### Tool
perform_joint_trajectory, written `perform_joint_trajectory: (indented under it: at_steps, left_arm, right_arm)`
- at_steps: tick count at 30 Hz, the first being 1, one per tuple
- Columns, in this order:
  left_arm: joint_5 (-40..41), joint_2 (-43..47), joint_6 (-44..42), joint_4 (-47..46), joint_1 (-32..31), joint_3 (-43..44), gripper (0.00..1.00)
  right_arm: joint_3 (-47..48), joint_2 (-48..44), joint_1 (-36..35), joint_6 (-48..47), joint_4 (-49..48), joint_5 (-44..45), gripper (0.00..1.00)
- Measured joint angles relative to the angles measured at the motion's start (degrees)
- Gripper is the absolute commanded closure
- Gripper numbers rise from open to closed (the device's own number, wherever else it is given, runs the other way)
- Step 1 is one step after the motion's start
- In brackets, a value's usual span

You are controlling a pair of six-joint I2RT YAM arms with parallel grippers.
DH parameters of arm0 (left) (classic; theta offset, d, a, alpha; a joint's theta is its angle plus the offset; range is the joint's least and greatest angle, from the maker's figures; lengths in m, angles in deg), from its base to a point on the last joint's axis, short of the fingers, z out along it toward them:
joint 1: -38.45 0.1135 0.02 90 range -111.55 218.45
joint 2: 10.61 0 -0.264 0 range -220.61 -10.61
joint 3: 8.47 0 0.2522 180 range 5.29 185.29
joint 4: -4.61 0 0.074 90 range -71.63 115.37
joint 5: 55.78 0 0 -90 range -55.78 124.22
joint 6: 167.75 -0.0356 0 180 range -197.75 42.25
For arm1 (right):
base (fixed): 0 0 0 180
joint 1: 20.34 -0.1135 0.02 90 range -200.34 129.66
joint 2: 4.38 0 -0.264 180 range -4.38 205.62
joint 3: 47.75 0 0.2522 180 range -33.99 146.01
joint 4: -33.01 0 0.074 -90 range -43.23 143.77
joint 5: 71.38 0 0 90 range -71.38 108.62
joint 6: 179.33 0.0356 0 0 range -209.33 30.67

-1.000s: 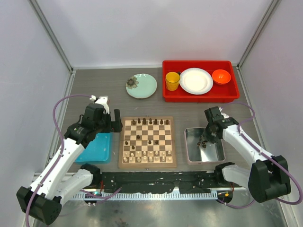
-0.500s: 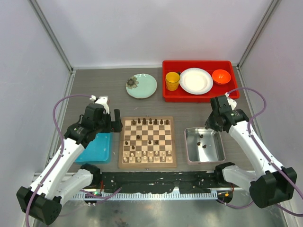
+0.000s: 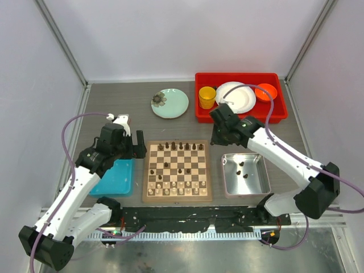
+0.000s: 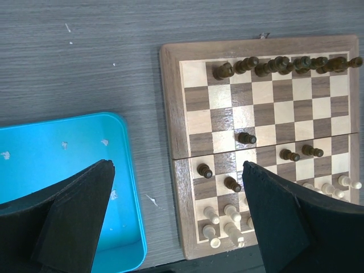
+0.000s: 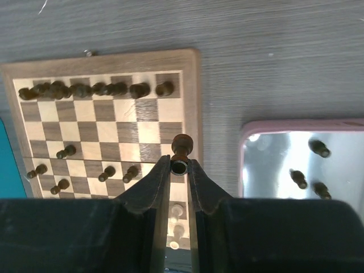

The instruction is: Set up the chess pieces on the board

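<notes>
Right gripper (image 5: 179, 166) clenched on a dark chess piece (image 5: 182, 142), hovering over the right edge of the board (image 3: 196, 161). Left gripper (image 4: 177, 168) spread wide, holding nothing, above the board's left edge beside the blue tray (image 4: 57, 159). Dark row (image 3: 181, 146) lines the far rank. Three loose dark pieces (image 3: 245, 175) lie in the metal tray (image 3: 253, 185).

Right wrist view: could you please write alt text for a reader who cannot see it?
The right gripper is shut on a dark chess piece above the chessboard at its right edge. More dark pieces line its top row; a metal tray alongside holds three.
</notes>
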Motion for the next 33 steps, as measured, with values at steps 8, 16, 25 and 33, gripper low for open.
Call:
perform_joint_trajectory:
  at_steps: [8, 16, 25, 33]
  left_arm:
    - [0.0, 1.8, 0.1, 0.8, 0.0, 1.5, 0.0]
    - [-0.4, 2.1, 0.3, 0.5, 0.0, -0.5, 0.0]
    - [-0.5, 2.1, 0.3, 0.2, 0.0, -1.1, 0.0]
    - [-0.9, 2.1, 0.3, 0.0, 0.0, -1.2, 0.0]
  right_arm:
    - [1.7, 7.5, -7.3, -0.4, -2.5, 0.1, 0.99]
    - [1.2, 9.5, -7.4, -0.9, -5.3, 0.2, 0.99]
    - [0.9, 16.6, -7.4, -1.8, -6.8, 2.2, 0.99]
    - [0.9, 20.2, -7.4, -3.5, -9.8, -0.4, 0.99]
